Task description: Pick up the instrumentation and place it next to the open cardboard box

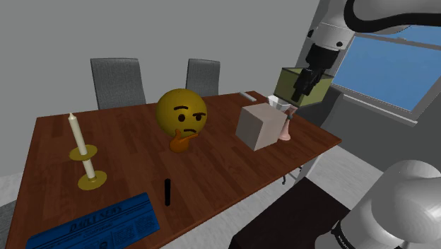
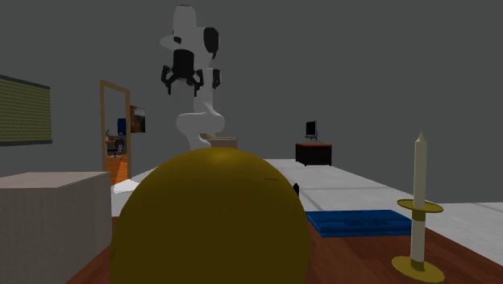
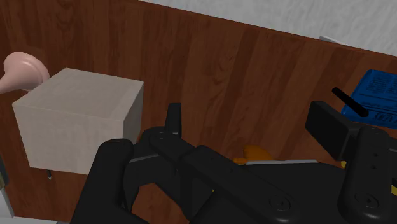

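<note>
Pink horn [image 1: 285, 129] stands beside the pale box [image 1: 259, 126], below the hand [image 1: 302, 90].

Pink flared obj [image 1: 286, 131] just behind the beige box [image 1: 260, 127]: partly hidden by it in shoulder view, cut by frame edge in wrist view; can't tell what it is. Olive box [image 1: 285, 85] beyond the beige box partly covered by gripper [image 1: 300, 93]; open or closed, can't tell. Blue newspaper [image 1: 99, 228], well apart from the beige box, runs off frame, print unreadable. 2nd ext. view: yellow emoji head [image 2: 209, 218] blocks most of table [image 2: 355, 262].
</note>
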